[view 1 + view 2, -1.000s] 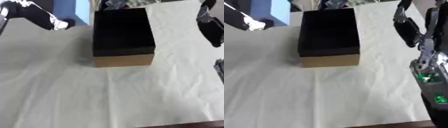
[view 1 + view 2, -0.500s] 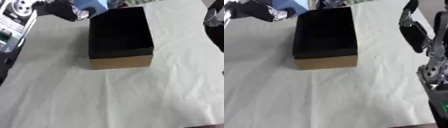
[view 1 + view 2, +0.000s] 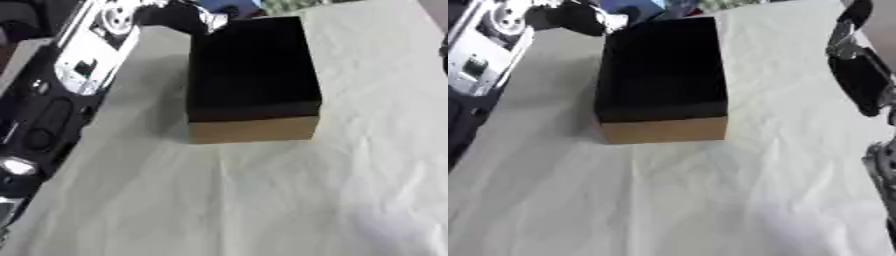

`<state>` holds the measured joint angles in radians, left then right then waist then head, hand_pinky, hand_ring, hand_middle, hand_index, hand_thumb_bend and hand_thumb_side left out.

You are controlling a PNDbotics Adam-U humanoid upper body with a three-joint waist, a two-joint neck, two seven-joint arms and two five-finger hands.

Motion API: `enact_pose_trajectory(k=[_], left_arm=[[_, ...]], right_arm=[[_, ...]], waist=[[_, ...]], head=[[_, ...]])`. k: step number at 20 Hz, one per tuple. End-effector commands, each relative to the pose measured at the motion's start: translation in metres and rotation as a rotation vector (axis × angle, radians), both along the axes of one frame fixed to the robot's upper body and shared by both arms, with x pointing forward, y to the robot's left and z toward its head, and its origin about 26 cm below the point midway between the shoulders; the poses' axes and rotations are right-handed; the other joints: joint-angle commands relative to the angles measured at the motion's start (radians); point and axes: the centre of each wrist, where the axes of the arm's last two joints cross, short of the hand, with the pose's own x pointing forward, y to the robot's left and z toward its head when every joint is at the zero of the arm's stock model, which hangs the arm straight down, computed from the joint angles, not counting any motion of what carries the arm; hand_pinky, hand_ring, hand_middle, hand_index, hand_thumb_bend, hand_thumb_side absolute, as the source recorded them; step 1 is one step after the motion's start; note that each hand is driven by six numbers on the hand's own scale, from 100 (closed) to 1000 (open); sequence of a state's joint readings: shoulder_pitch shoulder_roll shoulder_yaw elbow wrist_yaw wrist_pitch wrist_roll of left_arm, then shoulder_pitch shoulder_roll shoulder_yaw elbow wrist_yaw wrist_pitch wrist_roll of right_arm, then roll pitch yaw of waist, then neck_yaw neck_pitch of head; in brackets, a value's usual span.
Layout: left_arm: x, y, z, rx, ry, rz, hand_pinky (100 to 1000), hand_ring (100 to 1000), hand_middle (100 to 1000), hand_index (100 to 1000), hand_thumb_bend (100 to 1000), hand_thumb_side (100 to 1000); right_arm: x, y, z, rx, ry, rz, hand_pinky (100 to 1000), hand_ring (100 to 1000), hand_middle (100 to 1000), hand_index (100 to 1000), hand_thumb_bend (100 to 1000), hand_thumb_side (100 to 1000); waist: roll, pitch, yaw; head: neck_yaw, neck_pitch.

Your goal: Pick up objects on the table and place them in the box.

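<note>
An open box (image 3: 252, 75) with a black inside and tan cardboard walls stands on the white cloth in the upper middle. I cannot see anything inside it. My left arm (image 3: 83, 65), silver and black, runs up the left side, and my left hand (image 3: 570, 17) is a dark blurred shape just off the box's far left corner. A blue shape (image 3: 636, 10) shows right behind that hand; whether the hand holds it is unclear. My right hand (image 3: 855, 75) hangs at the right edge, well apart from the box, fingers relaxed and holding nothing.
The white wrinkled cloth (image 3: 262, 200) covers the table in front of and to the right of the box. Dark and coloured clutter lies beyond the table's far edge (image 3: 289, 4). More of my right arm (image 3: 881, 165) shows at the lower right.
The whole picture has shifted, so the camera has moved. My left hand has travelled right to the box's far left corner, and the left arm now fills the left side. The right hand hardly moved.
</note>
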<state>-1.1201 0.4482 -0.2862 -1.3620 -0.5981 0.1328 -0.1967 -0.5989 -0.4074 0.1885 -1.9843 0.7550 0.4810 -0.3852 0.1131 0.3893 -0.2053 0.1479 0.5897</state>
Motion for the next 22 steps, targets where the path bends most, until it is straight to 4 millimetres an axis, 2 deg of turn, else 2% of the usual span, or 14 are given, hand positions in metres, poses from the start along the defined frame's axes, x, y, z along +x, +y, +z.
enact_pose_trajectory(k=[1,5,13,15,16,18,19,20,22], left_arm=[[0.004,-0.003,0.005,0.033,-0.047,0.021,864,704,550,693,100,125],[0.008,-0.006,-0.004,0.062,-0.055,0.03,870,731,624,769,100,100],[0.011,-0.012,-0.01,0.079,-0.137,0.004,867,748,635,767,100,100],[0.011,-0.014,-0.01,0.094,-0.159,0.002,866,757,662,786,100,100],[0.011,-0.015,-0.011,0.105,-0.167,0.0,868,773,699,812,131,100],[0.011,-0.017,-0.012,0.14,-0.185,-0.004,885,843,796,906,362,100],[0.01,-0.017,-0.012,0.165,-0.194,-0.007,900,883,841,945,508,130],[0.01,-0.018,-0.012,0.197,-0.205,-0.001,926,936,903,1000,729,278],[0.01,-0.018,-0.012,0.246,-0.217,0.024,951,967,936,1000,828,340]], right_arm=[[-0.004,0.003,0.008,0.0,-0.029,0.025,809,749,630,851,100,354],[-0.004,0.005,0.009,0.003,-0.032,0.035,809,749,629,851,100,355],[-0.004,0.01,0.009,0.005,-0.027,0.065,810,748,627,852,100,362],[-0.004,0.01,0.009,0.006,-0.025,0.067,810,748,627,852,100,363],[-0.004,0.011,0.009,0.007,-0.026,0.067,810,748,627,852,100,362],[-0.004,0.01,0.009,0.008,-0.027,0.068,810,747,627,852,100,363],[-0.004,0.01,0.009,0.009,-0.028,0.068,810,747,626,852,100,363],[-0.004,0.011,0.009,0.009,-0.028,0.069,810,747,626,852,100,364],[-0.004,0.011,0.009,0.01,-0.028,0.073,810,747,626,851,100,364]], waist=[[-0.011,-0.017,-0.003],[-0.013,-0.015,-0.004],[-0.012,-0.008,-0.015],[-0.012,-0.005,-0.017],[-0.013,-0.004,-0.018],[-0.013,-0.003,-0.018],[-0.013,-0.003,-0.017],[-0.013,-0.003,-0.017],[-0.013,-0.002,-0.019]], head=[[0.008,-0.014],[0.011,-0.016],[0.017,-0.03],[0.019,-0.033],[0.021,-0.034],[0.022,-0.035],[0.022,-0.035],[0.022,-0.034],[0.022,-0.034]])
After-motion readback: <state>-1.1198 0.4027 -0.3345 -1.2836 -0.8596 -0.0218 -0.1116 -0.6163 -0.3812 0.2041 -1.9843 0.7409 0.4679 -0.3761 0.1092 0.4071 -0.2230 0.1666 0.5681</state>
